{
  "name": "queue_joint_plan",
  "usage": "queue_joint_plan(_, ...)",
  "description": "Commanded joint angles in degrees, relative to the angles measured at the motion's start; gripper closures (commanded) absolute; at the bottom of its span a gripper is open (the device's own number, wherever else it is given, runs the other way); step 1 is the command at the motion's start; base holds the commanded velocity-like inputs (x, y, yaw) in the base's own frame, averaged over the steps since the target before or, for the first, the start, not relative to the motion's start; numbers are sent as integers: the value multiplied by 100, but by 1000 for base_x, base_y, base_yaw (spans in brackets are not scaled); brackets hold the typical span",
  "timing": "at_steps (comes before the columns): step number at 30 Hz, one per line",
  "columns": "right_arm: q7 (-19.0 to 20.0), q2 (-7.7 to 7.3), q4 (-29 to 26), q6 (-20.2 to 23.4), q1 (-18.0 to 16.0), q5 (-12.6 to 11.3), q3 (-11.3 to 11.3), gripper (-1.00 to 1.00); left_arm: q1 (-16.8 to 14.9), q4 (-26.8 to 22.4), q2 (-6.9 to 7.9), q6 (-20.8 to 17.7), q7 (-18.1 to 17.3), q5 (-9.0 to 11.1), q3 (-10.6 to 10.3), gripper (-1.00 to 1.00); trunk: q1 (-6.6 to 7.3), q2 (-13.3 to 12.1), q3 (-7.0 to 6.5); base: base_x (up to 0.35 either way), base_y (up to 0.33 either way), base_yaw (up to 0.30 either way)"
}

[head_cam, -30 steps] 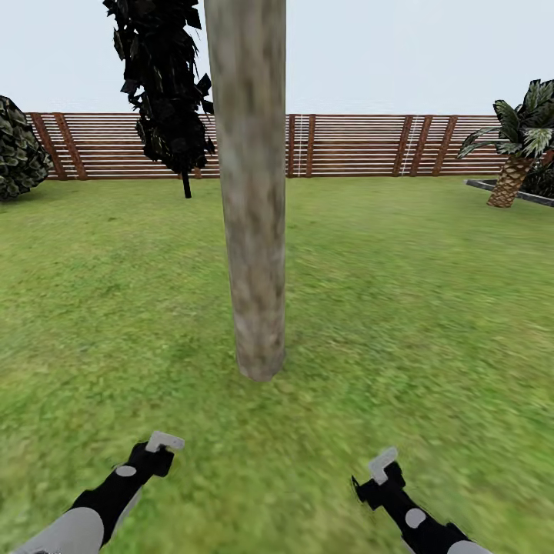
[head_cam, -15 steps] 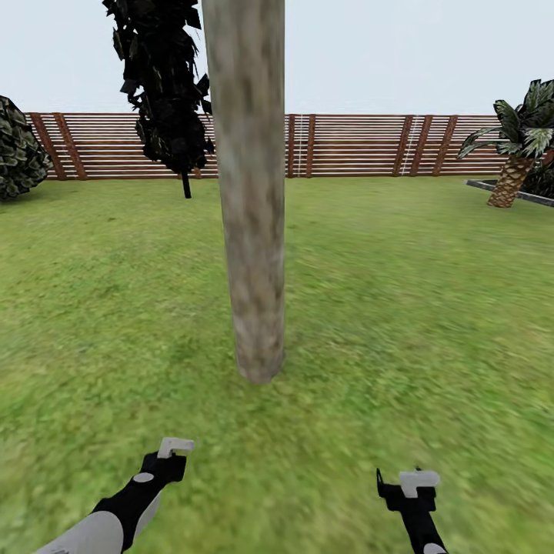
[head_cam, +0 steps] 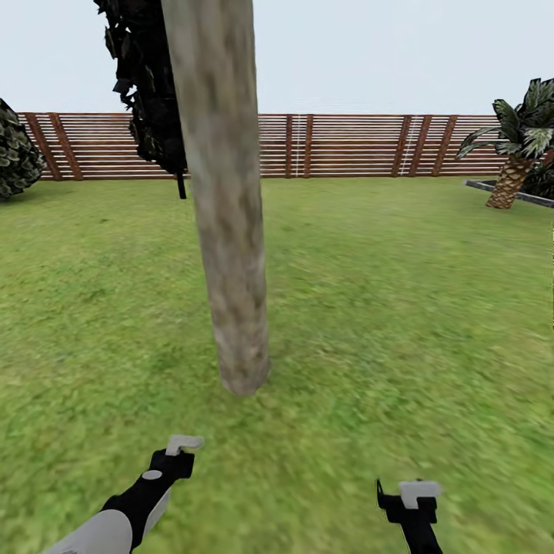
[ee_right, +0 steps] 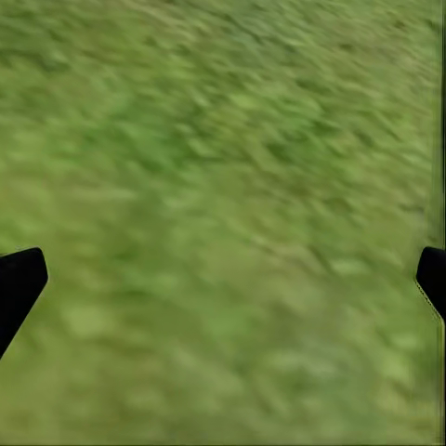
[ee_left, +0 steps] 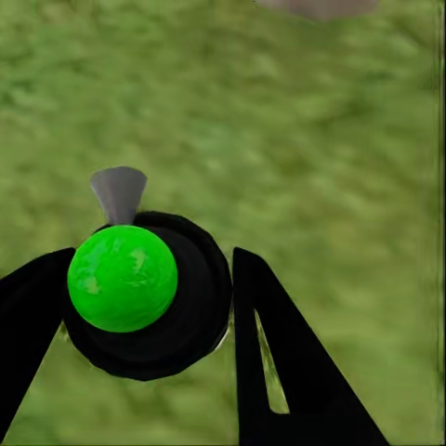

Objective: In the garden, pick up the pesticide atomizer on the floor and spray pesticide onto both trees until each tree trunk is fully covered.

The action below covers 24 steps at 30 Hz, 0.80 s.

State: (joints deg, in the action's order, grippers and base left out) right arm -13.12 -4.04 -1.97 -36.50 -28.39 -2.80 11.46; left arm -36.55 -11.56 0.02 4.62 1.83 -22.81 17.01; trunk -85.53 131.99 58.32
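Big tree trunk [head_cam: 223,231] stands on the grass [head_cam: 400,308], just ahead of both arms. L gripper [ee_left: 149,307] is shut tight on the pesticide atomizer [ee_left: 125,279]; its green ball top and grey nozzle show betw. the fingers. R gripper [ee_right: 223,279] is wide open w/ only grass under it.

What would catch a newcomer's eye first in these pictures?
A thick, bare tree trunk stands in the lawn just ahead of the robot. In the left wrist view, the left tool is shut on a black sprayer with a bright green top.
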Motion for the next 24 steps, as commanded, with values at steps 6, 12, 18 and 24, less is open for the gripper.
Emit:
queue_joint_plan(6, -32, -8, 3, -6, 0, -24, 50, -100, -7, -50, -55, 34, 19, -57, 38, 100, 1, 2, 0, -78, -274, 0)
queue_joint_plan(12, -33, -7, 3, -6, 0, -23, 50, -100, -10, -127, -205, 20, 22, -70, 37, 100, 1, 2, -15, -126, -179, 0)
queue_joint_plan(18, -33, -8, 3, -6, 0, -25, 50, -100, -10, -165, -215, 17, 21, -68, 38, 100, 1, 2, -19, -32, -83, 0)
queue_joint_plan(24, -33, -10, 3, -6, 0, -23, 48, -100, -340, -900, -343, -1672, -82, -44, 29, 100, 1, 2, -19, -5, -12, 0)
